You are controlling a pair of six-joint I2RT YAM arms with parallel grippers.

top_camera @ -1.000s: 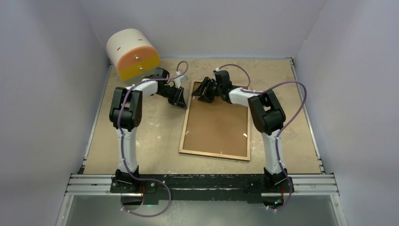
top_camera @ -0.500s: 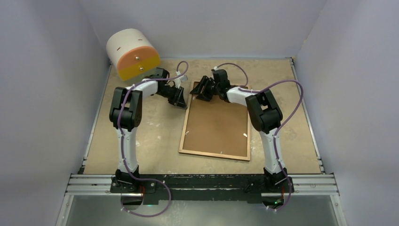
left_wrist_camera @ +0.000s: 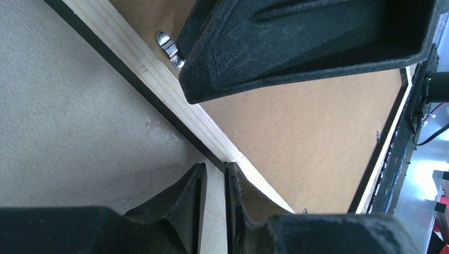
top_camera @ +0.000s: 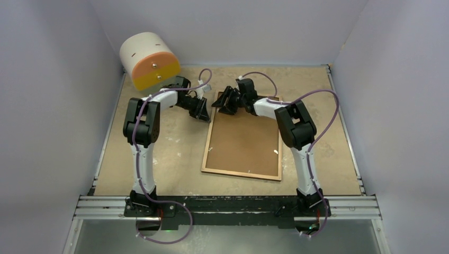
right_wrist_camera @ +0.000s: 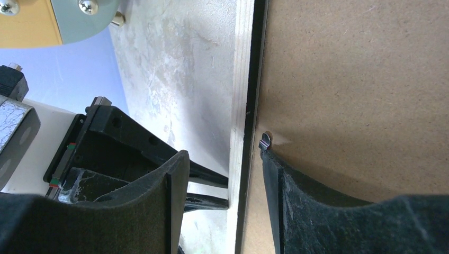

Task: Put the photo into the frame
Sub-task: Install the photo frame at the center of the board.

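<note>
Both arms are bolted at the near edge of the table [top_camera: 159,153]. The left arm [top_camera: 142,132] and the right arm [top_camera: 299,132] reach away from me toward the far half.

Between them lies the frame [top_camera: 241,174], flat and back side up, around the middle of the table and slightly toward its right edge. Its long sides run near to far, a bit askew, and its near short side sits a little way in from the table's near edge. A brown backing panel [top_camera: 243,137] fills it inside the pale wooden rim.

Both grippers meet at the frame's far left corner. The left gripper [top_camera: 204,114] comes in from the left against the frame's long left edge. In its wrist view its fingers [left_wrist_camera: 180,203] stand close together with only a thin slit between them. One sits on the table side and one over the wooden rim [left_wrist_camera: 156,84]. I cannot tell whether they actually clamp anything.

The right gripper [top_camera: 221,103] hangs over the same corner from the right, its jaws spread. One finger is outside the rim [right_wrist_camera: 241,79], and the other is over the backing panel [right_wrist_camera: 360,79], just beside a small metal tab [right_wrist_camera: 265,140].

A cream drum with an orange face [top_camera: 148,61] sits in the table's far left corner.
</note>
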